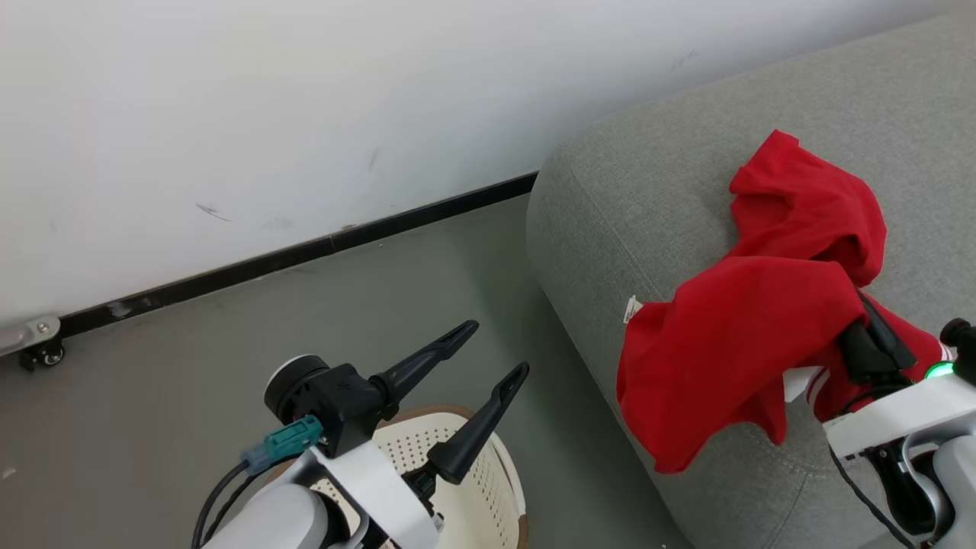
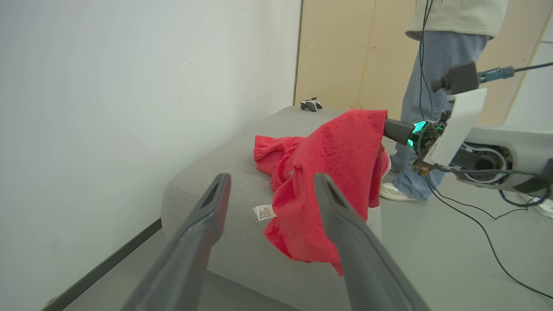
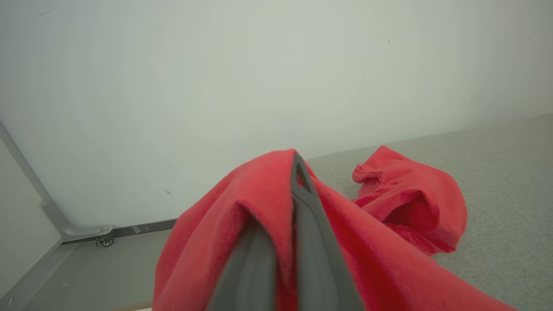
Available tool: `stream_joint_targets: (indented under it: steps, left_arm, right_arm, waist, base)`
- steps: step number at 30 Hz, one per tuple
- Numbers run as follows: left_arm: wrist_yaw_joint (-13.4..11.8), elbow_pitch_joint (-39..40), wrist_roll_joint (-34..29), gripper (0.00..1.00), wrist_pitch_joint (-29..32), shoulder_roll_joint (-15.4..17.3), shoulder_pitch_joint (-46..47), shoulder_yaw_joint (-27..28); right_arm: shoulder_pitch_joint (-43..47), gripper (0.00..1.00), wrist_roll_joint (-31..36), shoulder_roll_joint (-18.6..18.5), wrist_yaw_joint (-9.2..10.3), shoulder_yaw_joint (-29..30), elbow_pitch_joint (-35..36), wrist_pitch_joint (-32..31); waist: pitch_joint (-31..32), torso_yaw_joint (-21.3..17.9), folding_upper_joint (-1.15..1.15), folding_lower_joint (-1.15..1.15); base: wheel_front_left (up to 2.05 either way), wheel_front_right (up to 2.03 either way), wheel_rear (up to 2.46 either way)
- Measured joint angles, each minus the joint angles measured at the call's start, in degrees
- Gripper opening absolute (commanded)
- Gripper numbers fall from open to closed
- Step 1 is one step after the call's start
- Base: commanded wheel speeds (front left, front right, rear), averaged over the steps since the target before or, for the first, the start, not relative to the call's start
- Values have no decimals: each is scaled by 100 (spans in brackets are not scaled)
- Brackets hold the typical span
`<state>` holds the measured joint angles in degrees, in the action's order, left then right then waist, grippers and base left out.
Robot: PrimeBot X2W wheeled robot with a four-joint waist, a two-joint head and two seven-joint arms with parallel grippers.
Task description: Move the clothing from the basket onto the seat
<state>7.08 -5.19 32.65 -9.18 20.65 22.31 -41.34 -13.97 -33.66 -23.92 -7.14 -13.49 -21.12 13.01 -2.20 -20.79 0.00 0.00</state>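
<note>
Over the rounded near corner of the seat, my right gripper has its two dark fingers pressed together with the red garment pinched between them. The cloth drapes over both fingers like a tent and hangs in loose folds down past the seat's padded edge. I cannot tell whether its hem rests against the upholstery. Just beyond the fingertips, another part of the same red garment lies crumpled on the cushion, and the left wrist view shows a bit of dark print on it. A strip of white trim shows just below the right gripper in the head view.

My left gripper is spread wide and holds nothing. It hovers above the basket, well apart from the clothing.

The garment is soft, matte fabric. The seat is coarse grey weave with plump, rounded edges, and the garment has a small white tag at its side. The basket is cream plastic with rows of small holes and a brown rim.

The floor is smooth grey-green, and it meets a plain white wall along a dark baseboard. In the left wrist view a person in jeans stands beyond the seat, in front of a pale wood panel. A small grey controller sits on the far end of the cushion.
</note>
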Motion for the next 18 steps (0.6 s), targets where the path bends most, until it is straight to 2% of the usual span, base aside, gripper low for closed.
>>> stream_joint_targets:
  steps: [7, 18]
  left_arm:
    - [-1, 65, 0, 100, 0, 62, 7, 103]
    - [-62, 321, -10, 100, 19, 278, 90, 275]
  right_arm:
    - [-534, 0, -12, -100, 0, 78, -29, -166]
    - [-2083, 0, -70, -548, 0, 770, -398, -423]
  waist:
    - [-153, 13, 0, 0]
    - [-471, 88, 0, 0]
  base:
    - [0, 0, 0]
    - [0, 0, 0]
